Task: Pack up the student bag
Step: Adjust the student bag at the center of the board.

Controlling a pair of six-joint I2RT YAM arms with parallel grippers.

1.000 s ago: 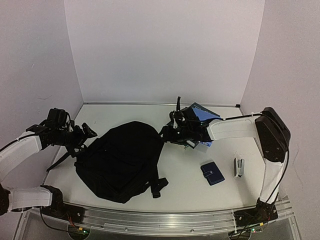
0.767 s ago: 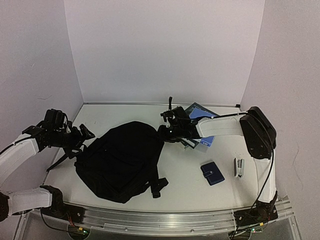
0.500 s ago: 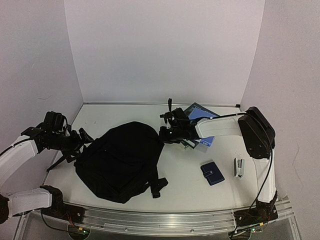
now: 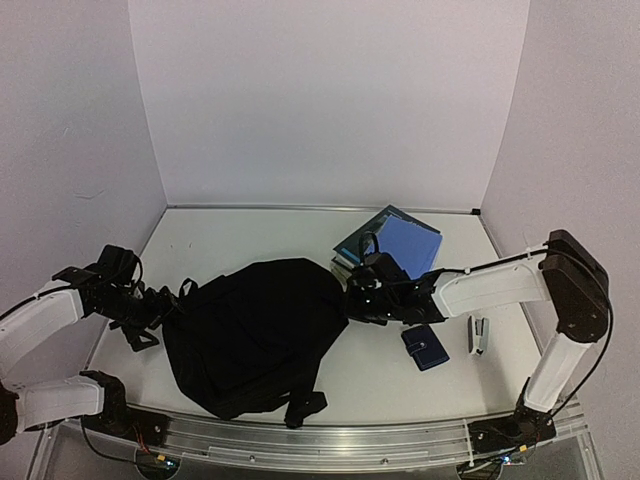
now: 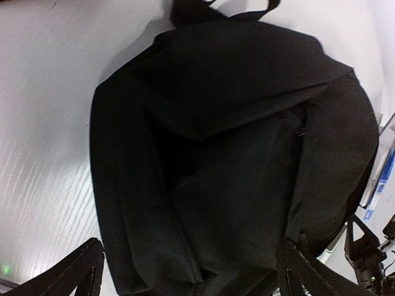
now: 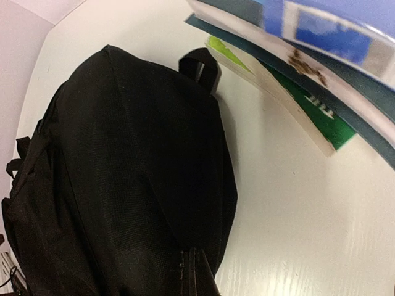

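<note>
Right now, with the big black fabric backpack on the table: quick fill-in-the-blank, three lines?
The small dark-blue wallet lies between the large black fabric backpack and the grey ____.
The top cover of the book stack is ____.
The left gripper is ____.
Missing: stapler; blue; open.

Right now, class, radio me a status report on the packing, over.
Left claw open beside student bag; right claw opposite, state unclear. No opening showing. Books, wallet, stapler lie outside.
</note>
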